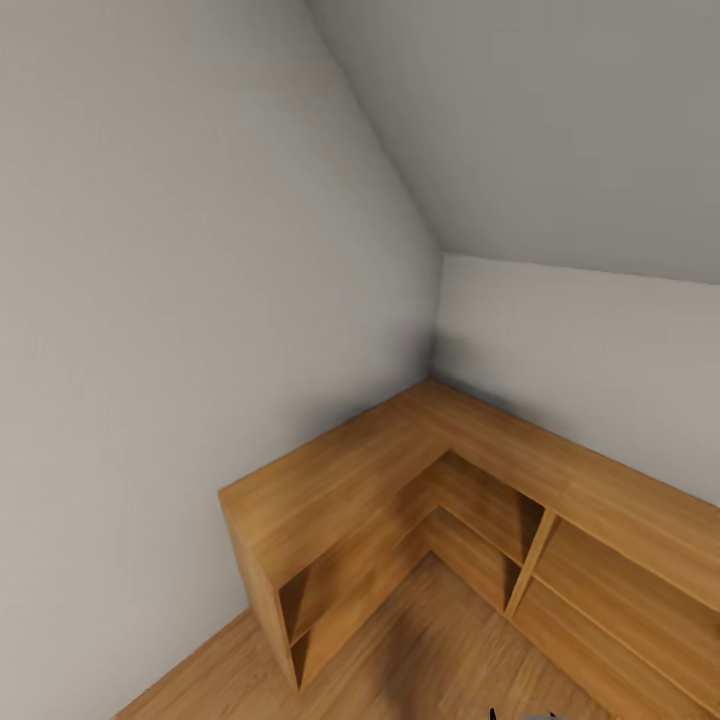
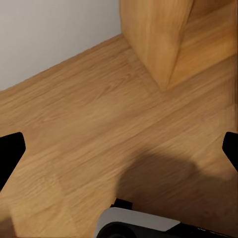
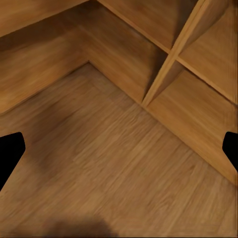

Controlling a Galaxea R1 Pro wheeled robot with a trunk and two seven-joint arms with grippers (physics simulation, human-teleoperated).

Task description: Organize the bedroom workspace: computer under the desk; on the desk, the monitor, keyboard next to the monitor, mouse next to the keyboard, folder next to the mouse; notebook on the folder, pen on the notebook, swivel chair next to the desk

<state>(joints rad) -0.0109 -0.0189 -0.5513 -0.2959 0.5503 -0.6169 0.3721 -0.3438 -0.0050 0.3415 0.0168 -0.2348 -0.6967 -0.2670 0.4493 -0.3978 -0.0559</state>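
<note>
Head view faced a room corner. Pale grey-white wall (image 1: 150, 300) filled the 9 o'clock side; a second wall (image 1: 580, 350) ran along at 3 o'clock, under a sloped grey ceiling (image 1: 560, 130) that came down from 12 toward 3 o'clock. The corner seam sat just right of centre.

An L-shaped low wooden shelf unit (image 1: 340, 490) was fitted into that corner, honey-coloured and open-fronted, with one arm along each wall. Its top was a flat bare board. The compartments below were divided by a horizontal shelf and an upright partition (image 1: 530, 565) at about 4 o'clock. The unit's end panel stood at 7 o'clock, beside the left wall.

The wood floor (image 1: 430, 650), matching in tone, occupied the 6 o'clock area inside the angle of the L. Plank grain was visible; the render was soft and blurred.

In the left wrist view, the left gripper (image 2: 119, 148) hung above the floor (image 2: 89, 129), with its dark fingertips (image 2: 10, 151) at opposite edges of the picture, so the jaws were spread wide and held nothing. The shelf end panel (image 2: 156, 39) and the wall base showed beyond, and part of the robot's own white and black body lay at the near edge.

In the right wrist view, the right gripper (image 3: 119, 151) was likewise spread wide and empty over the floor (image 3: 114, 168), facing the shelf compartments (image 3: 198, 99) and their inner corner.

Of the task's things, only the bedroom itself was identifiable, by its sloped ceiling and wood floor.
</note>
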